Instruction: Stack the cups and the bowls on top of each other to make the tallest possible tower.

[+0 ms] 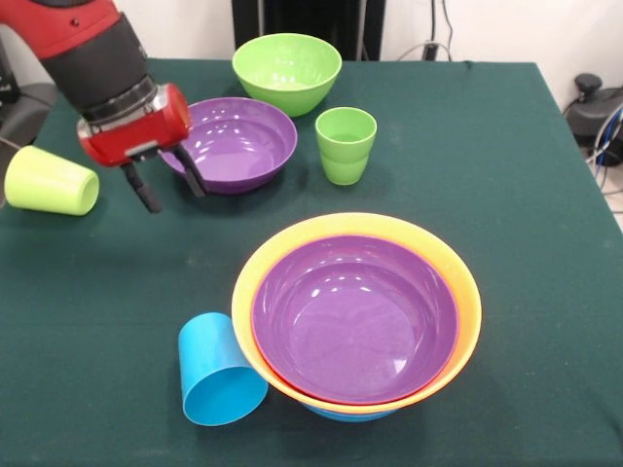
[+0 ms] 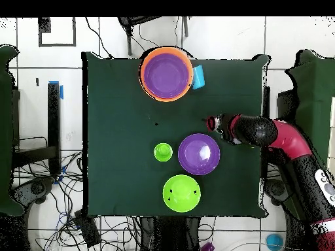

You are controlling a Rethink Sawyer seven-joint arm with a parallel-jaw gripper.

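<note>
The tower [image 1: 465,292] stands near the front: a big orange bowl with a red rim inside it and a wide purple bowl [image 1: 355,316] on top; a sliver of blue bowl [image 1: 346,413] shows underneath. In the overhead view the tower [image 2: 167,73] is at the top. A sky blue cup [image 1: 219,372] lies on its side against the tower's left. My gripper [image 1: 170,187] hangs open and holds nothing, between a tipped yellow-green cup [image 1: 51,181] and a loose purple bowl [image 1: 238,136]. Behind are a green bowl [image 1: 287,70] and an upright ridged green cup [image 1: 346,144].
The dark green table [image 1: 526,195] ends close to the yellow-green cup on the left. In the overhead view my gripper [image 2: 211,123] sits just off the upper edge of the loose purple bowl [image 2: 199,154], with the green cup [image 2: 163,152] and green bowl [image 2: 181,193] nearby. Cables lie on the floor.
</note>
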